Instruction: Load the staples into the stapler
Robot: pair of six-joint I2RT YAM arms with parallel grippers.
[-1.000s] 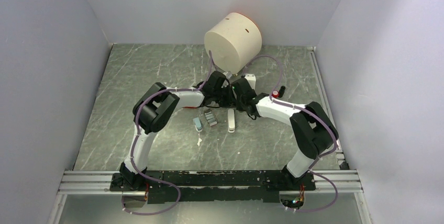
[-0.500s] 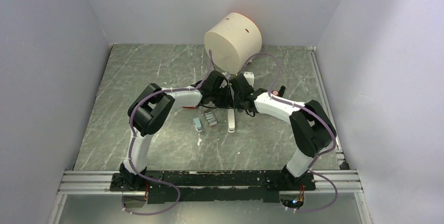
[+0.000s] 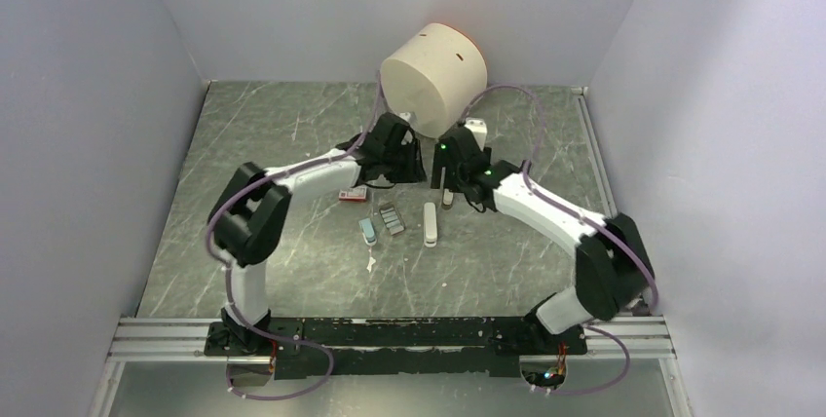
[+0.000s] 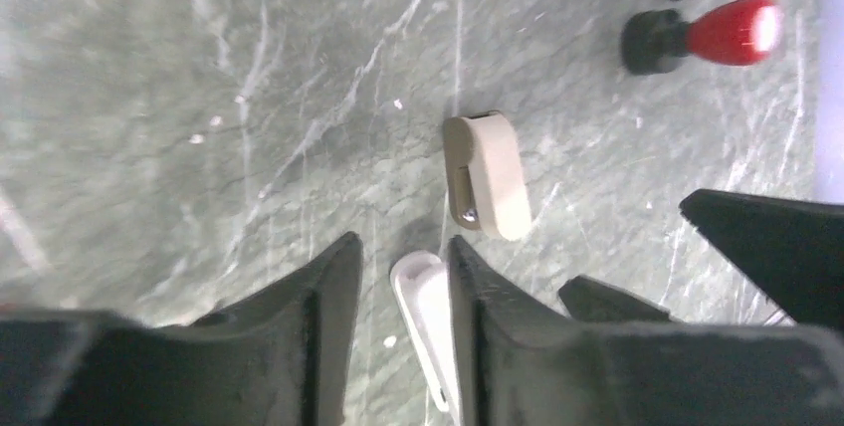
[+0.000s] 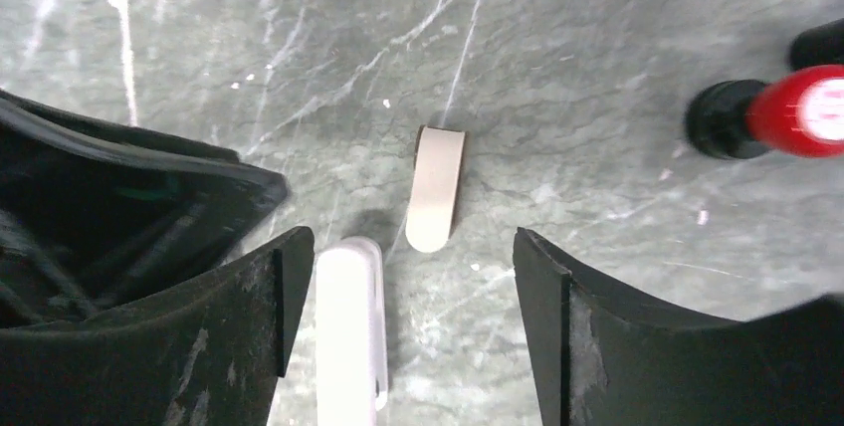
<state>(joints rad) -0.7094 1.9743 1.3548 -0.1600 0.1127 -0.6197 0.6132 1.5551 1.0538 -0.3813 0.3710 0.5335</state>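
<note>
The white stapler lies flat on the marble table, its far end showing between the fingers in both wrist views. The staples, several dark-grey strips, lie just left of it. A small beige piece rests beyond the stapler's far end. My left gripper hovers open above the stapler's far end, holding nothing. My right gripper hangs wide open beside it, above the beige piece, also holding nothing.
A red-and-white box lies left of the staples, with a small pale blue item in front of them. A big cream cylinder stands at the back. A red-knobbed black tool lies to the right.
Both grippers have opened and moved up, away from the stapler. The beige piece and the red-and-white box now show on the table.
</note>
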